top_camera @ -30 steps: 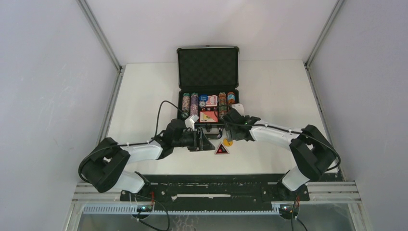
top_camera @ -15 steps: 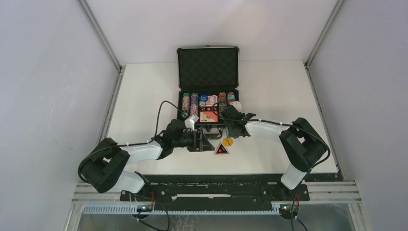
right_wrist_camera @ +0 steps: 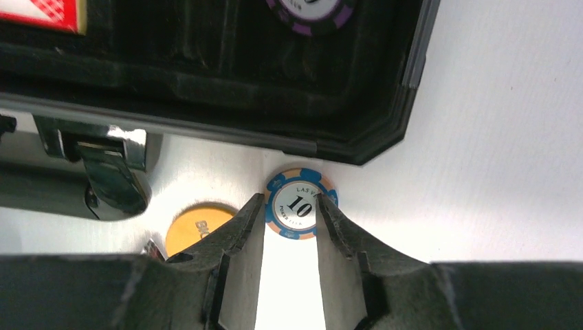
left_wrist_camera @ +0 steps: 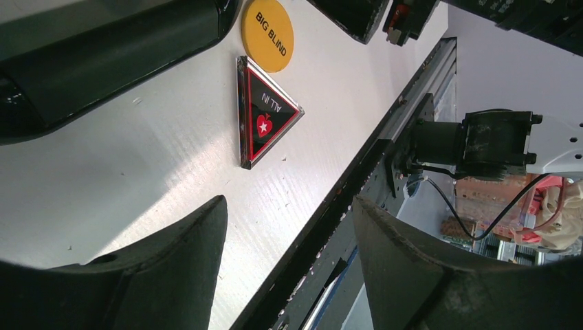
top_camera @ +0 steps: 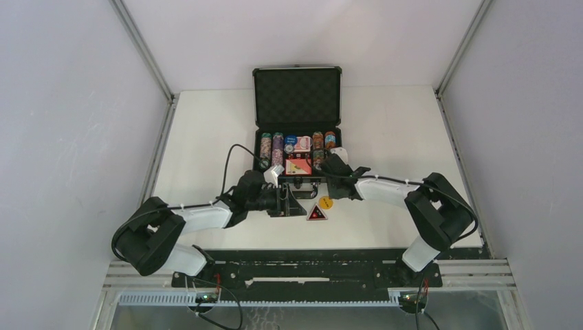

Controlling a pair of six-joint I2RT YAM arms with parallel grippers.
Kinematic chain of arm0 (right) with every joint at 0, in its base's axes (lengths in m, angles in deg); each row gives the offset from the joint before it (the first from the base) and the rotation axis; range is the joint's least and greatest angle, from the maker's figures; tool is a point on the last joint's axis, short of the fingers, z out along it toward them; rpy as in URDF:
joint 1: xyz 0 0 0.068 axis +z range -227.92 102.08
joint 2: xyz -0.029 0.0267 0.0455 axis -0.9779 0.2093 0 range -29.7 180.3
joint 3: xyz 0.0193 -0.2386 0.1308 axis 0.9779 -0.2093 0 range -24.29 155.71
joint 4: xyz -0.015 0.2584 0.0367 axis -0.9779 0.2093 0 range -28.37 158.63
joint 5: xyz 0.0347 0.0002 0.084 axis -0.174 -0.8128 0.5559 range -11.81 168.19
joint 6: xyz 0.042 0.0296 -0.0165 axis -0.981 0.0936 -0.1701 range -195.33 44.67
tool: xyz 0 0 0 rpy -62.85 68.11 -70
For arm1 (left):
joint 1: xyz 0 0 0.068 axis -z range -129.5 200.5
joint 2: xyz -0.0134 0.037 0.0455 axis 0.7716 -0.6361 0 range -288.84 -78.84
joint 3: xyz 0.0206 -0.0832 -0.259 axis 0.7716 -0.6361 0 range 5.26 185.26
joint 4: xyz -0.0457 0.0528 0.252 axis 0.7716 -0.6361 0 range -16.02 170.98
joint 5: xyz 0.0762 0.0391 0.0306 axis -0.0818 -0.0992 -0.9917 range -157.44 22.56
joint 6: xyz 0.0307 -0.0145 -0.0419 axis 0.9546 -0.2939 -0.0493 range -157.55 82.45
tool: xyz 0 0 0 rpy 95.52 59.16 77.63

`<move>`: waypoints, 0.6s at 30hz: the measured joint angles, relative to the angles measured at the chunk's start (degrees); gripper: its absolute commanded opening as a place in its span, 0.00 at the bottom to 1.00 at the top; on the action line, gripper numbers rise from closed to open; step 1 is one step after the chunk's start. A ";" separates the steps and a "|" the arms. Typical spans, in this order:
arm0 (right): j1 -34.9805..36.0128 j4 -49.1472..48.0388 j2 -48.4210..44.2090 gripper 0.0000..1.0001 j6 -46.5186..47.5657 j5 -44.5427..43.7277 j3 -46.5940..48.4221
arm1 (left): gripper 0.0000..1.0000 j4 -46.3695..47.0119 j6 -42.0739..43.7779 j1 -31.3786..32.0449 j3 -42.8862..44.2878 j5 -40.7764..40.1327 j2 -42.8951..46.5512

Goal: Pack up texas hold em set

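The black briefcase (top_camera: pixel 296 96) lies open at mid-table with rows of multicoloured poker chips (top_camera: pixel 278 146) and a red card box (top_camera: pixel 298 167) inside. A blue-and-orange "10" poker chip (right_wrist_camera: pixel 300 204) lies flat on the table by the case's front right corner (right_wrist_camera: pixel 385 130). My right gripper (right_wrist_camera: pixel 291 199) is over it, jaws narrowly apart, the right fingertip overlapping the chip's edge; it shows at the case's front right in the top view (top_camera: pixel 338 183). My left gripper (left_wrist_camera: pixel 289 203) is open and empty above the table, in front of the case (top_camera: pixel 291 201).
A yellow "BIG BLIND" button (left_wrist_camera: pixel 267 34) and a red-and-black triangular "ALL IN" marker (left_wrist_camera: pixel 265 113) lie on the table before the case (top_camera: pixel 316 212). A purple chip (right_wrist_camera: pixel 311 7) sits in the case's front right slot. A case latch (right_wrist_camera: pixel 113 172) hangs open.
My right gripper swung left over the case's front right part, then came back right and toward the table's near edge. My left arm has not moved.
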 measured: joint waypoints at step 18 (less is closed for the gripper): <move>10.56 5.14 -11.28 0.39 -7.50 1.73 -9.29 | 0.71 0.00 -0.02 0.00 0.00 0.15 0.00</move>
